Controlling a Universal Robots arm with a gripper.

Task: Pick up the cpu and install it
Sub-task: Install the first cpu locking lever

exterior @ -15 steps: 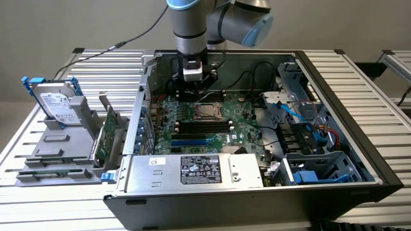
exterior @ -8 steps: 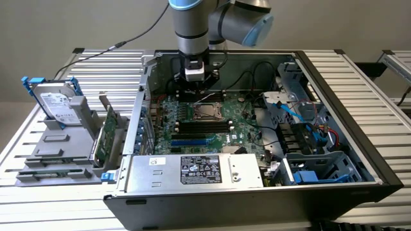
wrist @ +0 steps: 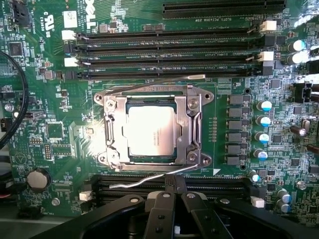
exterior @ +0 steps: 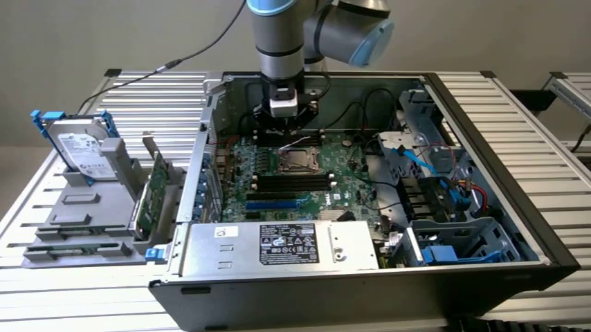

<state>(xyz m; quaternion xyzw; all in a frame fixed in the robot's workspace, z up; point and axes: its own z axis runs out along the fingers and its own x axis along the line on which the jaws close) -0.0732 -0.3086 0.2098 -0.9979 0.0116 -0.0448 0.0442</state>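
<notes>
Slatted table (exterior: 517, 104) bearing an open computer case (exterior: 369, 301), with the robot arm (exterior: 277, 41) reaching down into it over the green motherboard (wrist: 50, 129). At the arm's end, gripper (wrist: 174, 183) pressed together and pinching nothing, tips poised above the black memory slots (wrist: 224, 188) and at or just beside the nearer wire lever (wrist: 144, 180) of the socket frame (wrist: 113, 124); contact not clear. Inside that frame, small silver cpu (wrist: 149, 130) lying flat and square, metal top up, apparently seated, the frame seemingly folded down around its edges. Along the frame's far side, second wire lever (wrist: 169, 80) standing free, seemingly unlatched as well. Judging from this: seating done, locking in hand. To do it well, work with the closed tips on the lever wire alone, well clear of the chip's top and of the capacitors (wrist: 263, 124) beside the socket. Push along the lever's own arc, slowly, without dragging sideways across the slots beneath. Watch for the frame lifting or the chip tilting; treat either as a sign of poor seating. Mind the thin wire slipping off smooth fingertips; meet it squarely, near its bend and not its free end.
</notes>
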